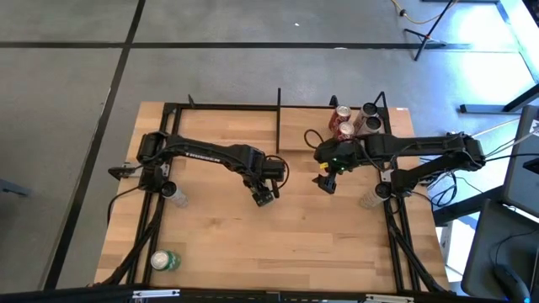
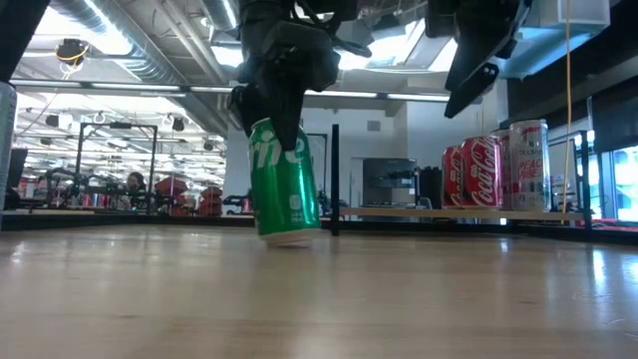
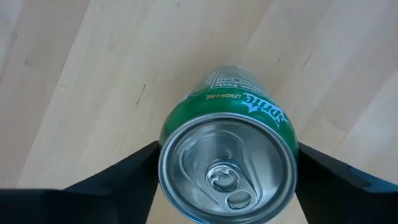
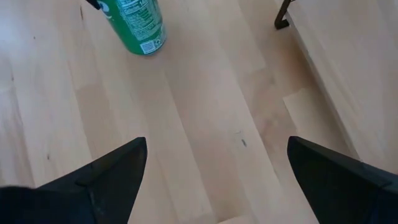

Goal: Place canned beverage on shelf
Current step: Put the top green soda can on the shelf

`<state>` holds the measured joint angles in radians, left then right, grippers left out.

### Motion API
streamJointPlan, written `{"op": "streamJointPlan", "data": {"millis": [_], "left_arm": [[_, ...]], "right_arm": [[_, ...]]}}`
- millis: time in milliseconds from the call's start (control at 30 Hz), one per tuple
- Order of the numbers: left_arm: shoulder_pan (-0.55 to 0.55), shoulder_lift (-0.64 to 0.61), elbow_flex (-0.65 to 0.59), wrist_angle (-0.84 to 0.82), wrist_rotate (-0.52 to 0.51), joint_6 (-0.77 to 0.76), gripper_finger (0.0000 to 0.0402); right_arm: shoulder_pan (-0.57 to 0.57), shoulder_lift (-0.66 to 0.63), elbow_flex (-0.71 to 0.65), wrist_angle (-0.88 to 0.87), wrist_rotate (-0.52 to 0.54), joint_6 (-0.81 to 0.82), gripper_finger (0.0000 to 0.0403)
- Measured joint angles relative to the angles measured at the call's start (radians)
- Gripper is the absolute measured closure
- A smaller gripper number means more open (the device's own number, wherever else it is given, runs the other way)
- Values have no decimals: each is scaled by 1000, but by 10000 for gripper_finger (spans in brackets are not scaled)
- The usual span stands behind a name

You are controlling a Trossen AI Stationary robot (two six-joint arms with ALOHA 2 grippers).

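Light-wood tabletop (image 1: 253,236) carries the shelf (image 1: 396,114) at its far right corner, where red and silver cans (image 1: 344,123) stand grouped. Mid-table, the left gripper (image 1: 266,196) sits over an upright green can (image 2: 286,179), its fingers (image 3: 124,180) flanking the can's top; whether they grip it cannot be told. Just beside, the right gripper (image 1: 326,183) hangs spread wide and empty above bare wood.
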<state>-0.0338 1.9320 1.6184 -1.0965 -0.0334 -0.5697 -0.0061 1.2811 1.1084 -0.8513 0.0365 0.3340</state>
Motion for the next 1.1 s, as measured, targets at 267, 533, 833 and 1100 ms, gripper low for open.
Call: {"op": "streamJointPlan", "data": {"millis": [267,533,833,1100], "left_arm": [[-1,-4,-1,11,29,-1,56],[-7,-87,0,-17,47,-11,53],[-100,-345,-33,-134,-96,-4,52],[-275,-596,-259,-61,-249,-262,52]], "right_arm": [[0,6,0,51,-2,-1,27],[15,7,0,167,-42,-9,27],[108,110,0,511,-47,-49,27],[117,322,125,555,-28,-114,27]]}}
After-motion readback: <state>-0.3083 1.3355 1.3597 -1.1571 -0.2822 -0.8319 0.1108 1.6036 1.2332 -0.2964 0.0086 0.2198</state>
